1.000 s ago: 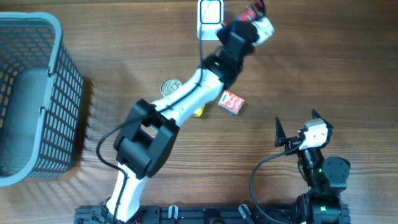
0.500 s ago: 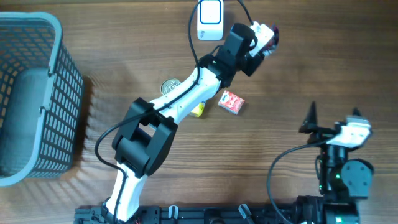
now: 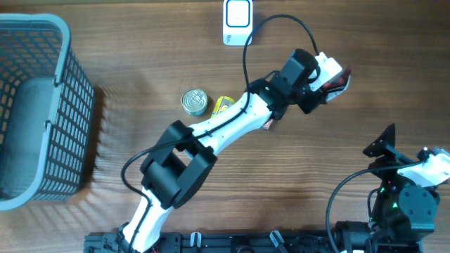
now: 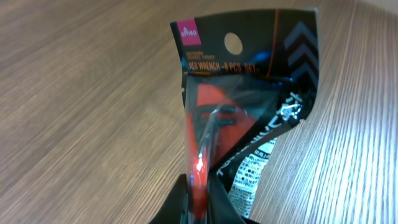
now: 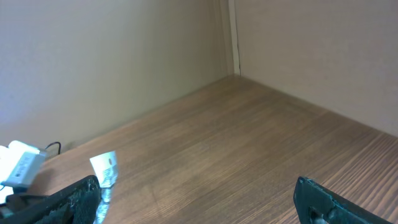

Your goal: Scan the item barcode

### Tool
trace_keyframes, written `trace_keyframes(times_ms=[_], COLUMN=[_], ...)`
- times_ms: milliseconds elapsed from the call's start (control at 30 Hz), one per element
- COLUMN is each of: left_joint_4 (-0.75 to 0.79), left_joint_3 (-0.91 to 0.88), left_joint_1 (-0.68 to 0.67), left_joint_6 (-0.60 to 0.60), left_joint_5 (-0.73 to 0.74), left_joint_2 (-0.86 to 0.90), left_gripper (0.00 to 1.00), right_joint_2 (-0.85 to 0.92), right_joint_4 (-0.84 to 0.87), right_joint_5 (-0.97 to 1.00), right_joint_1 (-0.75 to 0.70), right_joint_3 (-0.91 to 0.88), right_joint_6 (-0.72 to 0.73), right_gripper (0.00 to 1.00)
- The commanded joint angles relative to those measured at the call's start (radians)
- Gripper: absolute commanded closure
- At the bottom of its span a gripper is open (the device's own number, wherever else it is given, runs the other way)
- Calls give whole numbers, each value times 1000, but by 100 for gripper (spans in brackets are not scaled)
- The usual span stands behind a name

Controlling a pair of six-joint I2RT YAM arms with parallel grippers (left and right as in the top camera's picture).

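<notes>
The item is a black and red hex wrench set pack [image 4: 245, 99] with a hang hole at its top. My left gripper [image 4: 199, 202] is shut on its lower edge, and the pack stands up above the wood. A white printed label [image 4: 249, 177] shows on its lower right, but no barcode can be made out. From overhead, the left gripper [image 3: 329, 77] holds the pack [image 3: 339, 81] at the right of centre, away from the white scanner [image 3: 238, 21] at the far edge. My right gripper [image 3: 402, 151] stands open at the near right, holding nothing.
A grey mesh basket [image 3: 67, 84] fills the left side. A tin can [image 3: 195, 101] and a yellow item [image 3: 223, 105] lie mid-table, with a small red box [image 3: 269, 125] mostly under the left arm. The right wrist view shows the pack's pale back [image 5: 104, 168] and bare wood.
The left arm swung right and nearer, carrying the pack away from the scanner. The right arm shifted right, toward the table's near right corner.
</notes>
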Motion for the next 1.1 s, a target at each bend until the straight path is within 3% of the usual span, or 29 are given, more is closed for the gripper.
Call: trace_keyframes(times_ms=[0,167,300,333,367,467,500,533,700,833,933,1067], left_joint_4=[122,284,291,277,270,270,267,262,188,68,-80,-224], left_joint_3=[18,18,18,18,18,18,18,18,18,18,18,18], left_joint_1=[3,-5,-28,-38,-45,-47,-42,-36,9,79,143,241], left_joint_6=[-126,-267,-292,-291,-283,-261,-262,-262,-230,-169,-94,-80], left_joint_5=[37,59,97,98,98,94,96,96,94,-14,-20,-48], left_joint_2=[65,121,159,159,159,159,158,156,83,-32,-144,-342], left_gripper=[96,96,94,85,66,23,4,0,0,0,0,0], right_joint_2=[2,2,2,2,2,2,2,2,2,2,2,2], right_joint_4=[-3,-8,-21,-27,-34,-48,-51,-52,-57,-80,-106,-146], right_joint_5=[27,19,20,20,20,20,20,20,-34,-69,-202,-435], right_joint_1=[4,4,4,4,4,4,4,4,4,4,4,4], right_joint_3=[24,24,24,24,24,24,24,24,24,24,22,21], right_joint_6=[29,28,51,51,51,51,51,51,52,86,99,200], right_gripper=[0,0,0,0,0,0,0,0,0,0,0,0])
